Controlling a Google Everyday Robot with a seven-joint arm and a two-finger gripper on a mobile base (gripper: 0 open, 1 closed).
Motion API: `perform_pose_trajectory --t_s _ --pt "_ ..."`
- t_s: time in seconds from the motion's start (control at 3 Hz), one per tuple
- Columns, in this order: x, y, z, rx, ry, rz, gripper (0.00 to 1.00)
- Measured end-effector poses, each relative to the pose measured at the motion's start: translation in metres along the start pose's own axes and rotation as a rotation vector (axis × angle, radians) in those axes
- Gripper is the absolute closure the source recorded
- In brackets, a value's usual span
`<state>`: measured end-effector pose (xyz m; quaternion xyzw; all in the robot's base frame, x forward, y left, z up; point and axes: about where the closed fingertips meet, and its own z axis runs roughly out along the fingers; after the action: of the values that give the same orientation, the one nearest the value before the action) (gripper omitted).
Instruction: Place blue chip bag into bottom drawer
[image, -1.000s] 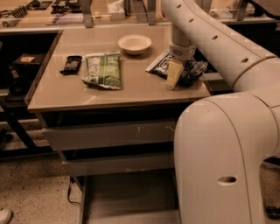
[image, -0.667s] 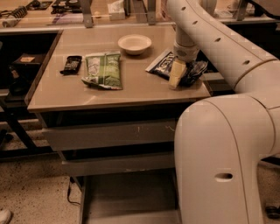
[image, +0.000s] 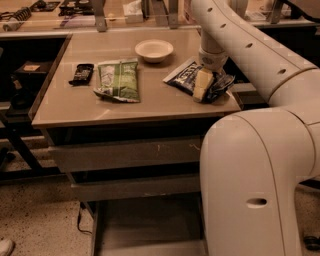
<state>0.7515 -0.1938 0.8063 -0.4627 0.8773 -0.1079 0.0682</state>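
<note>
The blue chip bag (image: 186, 75), dark blue foil with a white end and white lettering, lies at the right edge of the tan cabinet top (image: 75, 107). My gripper (image: 202, 86) reaches down from the arm and sits on the bag's right half, where the foil is crumpled around it. The bottom drawer (image: 145, 222) is pulled out below the cabinet, showing a flat grey floor. Its right part is hidden behind my white body.
A green and white snack bag (image: 119, 79), a white bowl (image: 154, 50) and a small black packet (image: 81, 73) lie on the cabinet top. Two upper drawers (image: 130, 155) are closed. My large white body (image: 260, 190) stands at the right front. A bench with clutter runs behind.
My gripper has shifted slightly over the blue chip bag and sits a little lower. The bag has shifted slightly toward the front left on the top.
</note>
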Motion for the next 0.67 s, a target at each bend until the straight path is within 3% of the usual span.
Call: perform_pose_trajectory --t_s 0.33,0.67 --pt "0.0000 0.0000 0.0000 0.000 0.000 0.000 0.88" --pt "0.0000 0.0000 0.0000 0.000 0.000 0.000 1.00"
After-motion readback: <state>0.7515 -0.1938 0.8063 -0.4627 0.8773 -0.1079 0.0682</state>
